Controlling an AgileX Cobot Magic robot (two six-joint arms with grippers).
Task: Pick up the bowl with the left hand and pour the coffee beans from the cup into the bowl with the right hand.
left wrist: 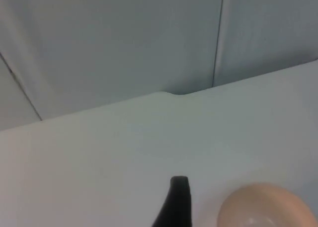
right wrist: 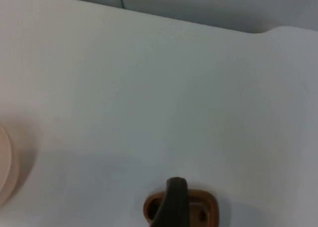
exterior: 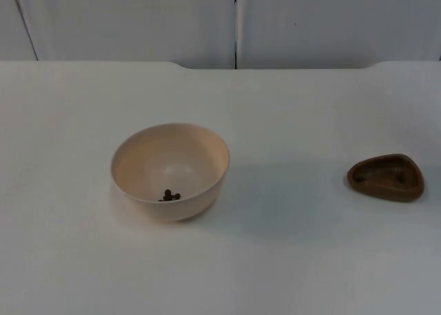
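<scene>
A cream bowl (exterior: pixel 170 171) is seen upright on the white table (exterior: pixel 289 260), left of centre in the top view, with a few dark coffee beans (exterior: pixel 169 196) lying inside against its near inner wall. Well apart from it, toward the right edge, a small brown cup (exterior: pixel 386 177) of rounded triangular outline is seen resting on the table, its opening facing up; whether beans lie in it cannot be told. Behind the table the grey partition wall (exterior: pixel 138 18) is shown, with a dark vertical seam (exterior: pixel 235 25) dividing its panels.

In the left wrist view a black fingertip of the left hand (left wrist: pixel 176 204) is shown above the table, just beside the rim of the bowl (left wrist: pixel 266 207); the beans are not disclosed here, and it cannot be told whether this hand is released or clenched. The partition wall (left wrist: pixel 124 38) is seen beyond the table edge.

In the right wrist view a black fingertip of the right hand (right wrist: pixel 171 204) is seen in front of the cup (right wrist: pixel 206 209), partly covering it, while an edge of the bowl (right wrist: pixel 6 172) appears far to one side. The state of this hand cannot be told either
</scene>
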